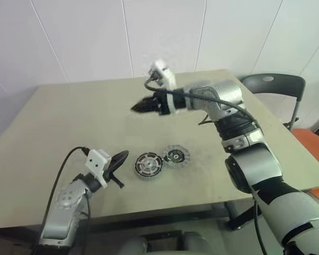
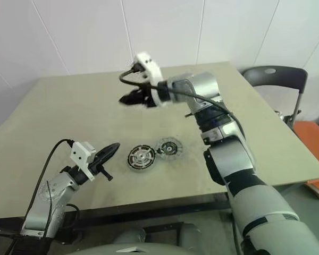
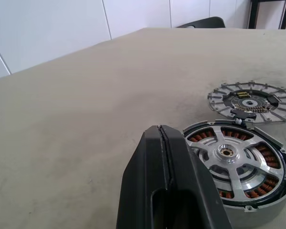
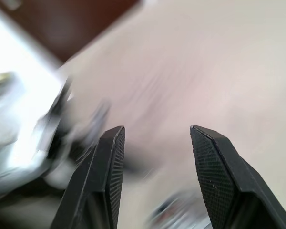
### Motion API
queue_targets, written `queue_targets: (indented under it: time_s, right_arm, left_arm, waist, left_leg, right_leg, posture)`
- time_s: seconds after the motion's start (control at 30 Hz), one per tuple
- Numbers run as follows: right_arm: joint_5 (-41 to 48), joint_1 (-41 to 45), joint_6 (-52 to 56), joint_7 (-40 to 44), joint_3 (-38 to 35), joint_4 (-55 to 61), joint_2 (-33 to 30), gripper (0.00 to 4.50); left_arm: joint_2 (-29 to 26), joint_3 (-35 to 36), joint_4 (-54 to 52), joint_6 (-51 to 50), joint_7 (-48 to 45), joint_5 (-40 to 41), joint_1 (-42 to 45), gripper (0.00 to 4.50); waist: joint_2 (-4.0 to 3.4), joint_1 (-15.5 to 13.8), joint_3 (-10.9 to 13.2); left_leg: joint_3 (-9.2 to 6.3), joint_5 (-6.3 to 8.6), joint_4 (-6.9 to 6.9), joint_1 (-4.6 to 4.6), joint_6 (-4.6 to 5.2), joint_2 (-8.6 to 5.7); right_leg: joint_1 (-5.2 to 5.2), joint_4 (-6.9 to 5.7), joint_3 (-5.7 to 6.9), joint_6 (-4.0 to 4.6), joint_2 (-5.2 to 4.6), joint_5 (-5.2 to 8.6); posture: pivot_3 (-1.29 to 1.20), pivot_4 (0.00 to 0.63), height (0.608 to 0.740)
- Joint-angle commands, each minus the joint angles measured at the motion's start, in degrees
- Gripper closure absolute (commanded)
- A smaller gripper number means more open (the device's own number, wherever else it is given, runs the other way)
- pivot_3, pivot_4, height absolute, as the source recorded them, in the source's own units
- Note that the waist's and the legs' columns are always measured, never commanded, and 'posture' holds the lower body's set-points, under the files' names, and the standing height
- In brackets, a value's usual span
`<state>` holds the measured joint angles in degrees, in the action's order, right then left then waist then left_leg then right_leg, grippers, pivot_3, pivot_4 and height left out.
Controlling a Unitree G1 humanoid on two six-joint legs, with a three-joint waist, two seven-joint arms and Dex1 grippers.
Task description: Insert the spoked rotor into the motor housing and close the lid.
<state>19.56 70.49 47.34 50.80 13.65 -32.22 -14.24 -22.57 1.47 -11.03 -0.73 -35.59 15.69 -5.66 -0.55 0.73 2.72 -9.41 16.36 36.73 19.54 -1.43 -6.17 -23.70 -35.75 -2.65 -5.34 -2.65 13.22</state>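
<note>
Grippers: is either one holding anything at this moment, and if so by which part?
Nothing is held. The left gripper is shut on nothing beside the motor housing, and the right gripper stands open and empty above the table.

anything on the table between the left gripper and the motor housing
Nothing: in the left eye view, only bare table separates the shut left gripper from the motor housing, whose spoked rotor already sits inside.

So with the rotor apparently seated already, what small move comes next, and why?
Probably bring the right end effector down toward the lid. The spoked rotor already sits inside the motor housing, while the lid lies flat on the table beside it. The right fingers stand apart and empty above the table.
</note>
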Motion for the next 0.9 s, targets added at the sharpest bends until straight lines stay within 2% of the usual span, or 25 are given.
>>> queue_targets:
  time_s: [0.03, 0.07, 0.13, 0.23, 0.3, 0.4, 0.53, 0.6, 0.9]
  right_arm:
    - [-13.9, -3.9, -26.7, 1.8, 7.4, -5.6, -6.5, 2.61]
    - [-18.2, -5.1, -32.7, 2.0, 10.6, -6.8, -8.4, 2.78]
    - [-29.8, -6.1, -44.7, -2.1, 18.3, -11.5, -12.6, 3.44]
    - [-37.1, -5.9, -52.7, -4.4, 21.7, -17.5, -15.3, 4.46]
    - [-40.5, -5.2, -55.1, -3.7, 23.1, -20.4, -16.6, 4.49]
    - [-43.8, -5.7, -55.4, 2.6, 24.3, -22.0, -18.5, 4.49]
    - [-31.9, -9.3, -44.2, 22.2, 16.5, -14.9, -17.4, 4.49]
    - [-28.4, -10.7, -38.9, 27.5, 14.0, -12.0, -17.1, 4.49]
    - [-26.3, -16.1, -30.3, 30.0, 11.1, -2.6, -16.8, 4.49]
  left_arm:
    - [-0.2, 0.1, -0.5, 0.2, -0.7, 0.6, 1.7, 4.50]
    - [-0.1, 0.1, -0.6, 0.2, -0.9, 0.6, 1.8, 4.50]
    - [-0.1, 0.2, -0.9, 0.0, -1.2, 1.2, 2.0, 4.50]
    - [-0.3, 0.4, -0.9, -0.1, -1.7, 1.4, 2.2, 4.50]
    - [-0.5, 0.6, -0.9, -0.2, -2.1, 1.5, 2.2, 4.50]
    - [-0.7, 0.8, -0.9, -0.4, -2.4, 1.7, 2.1, 4.50]
    - [-0.8, 1.1, -0.5, -0.4, -2.9, 2.1, 1.9, 4.50]
    - [-0.7, 1.2, -0.3, -0.5, -3.0, 2.3, 2.0, 4.50]
    - [-0.4, 1.2, -1.0, -0.9, -2.7, 2.5, 1.8, 4.50]
  waist:
    - [0.02, -0.2, 0.0]
    - [0.03, -0.2, 0.0]
    - [0.00, 0.0, 0.0]
    - [-0.01, 0.3, 0.0]
    - [-0.01, 0.4, 0.0]
    - [-0.01, 0.2, 0.0]
    - [0.00, 0.1, 0.0]
    - [0.00, 0.0, 0.0]
    - [0.01, -0.3, 0.0]
  left_leg:
    - [0.00, 0.00, 0.00, 0.00, 0.01, -0.03]
    - [-0.01, 0.01, 0.00, 0.00, 0.03, -0.04]
    - [0.06, 0.09, 0.01, 0.00, 0.17, -0.11]
    - [0.33, 0.11, -0.20, 0.04, 0.22, -0.06]
    - [0.59, 0.02, -0.55, 0.04, 0.11, 0.04]
    - [0.66, -0.01, -0.74, 0.06, 0.07, 0.20]
    - [0.69, 0.01, -0.65, 0.02, 0.09, 0.19]
    - [0.67, 0.01, -0.59, -0.03, 0.11, 0.18]
    - [0.63, 0.01, -0.55, -0.06, 0.10, 0.15]
  right_leg:
    - [0.06, 0.11, 0.01, 0.00, 0.00, 0.00]
    - [0.16, 0.27, 0.03, 0.01, 0.00, -0.01]
    - [0.20, 0.40, -0.03, 0.17, -0.04, -0.13]
    - [-0.07, 0.36, -0.29, 0.17, -0.03, -0.15]
    - [-0.39, 0.26, -0.52, 0.20, -0.02, -0.16]
    - [-0.59, 0.20, -0.56, 0.30, 0.09, -0.13]
    - [-0.44, 0.21, -0.57, 0.31, 0.09, -0.13]
    - [-0.35, 0.21, -0.56, 0.30, 0.07, -0.13]
    - [-0.31, 0.19, -0.52, 0.30, 0.05, -0.13]
  posture:
    - [0.00, 0.000, 0.740]
    - [0.00, 0.000, 0.740]
    - [0.00, 0.000, 0.740]
    - [0.00, 0.000, 0.740]
    - [0.00, 0.000, 0.740]
    - [0.00, 0.000, 0.740]
    - [0.00, 0.000, 0.740]
    - [0.00, 0.000, 0.740]
    - [0.00, 0.000, 0.740]
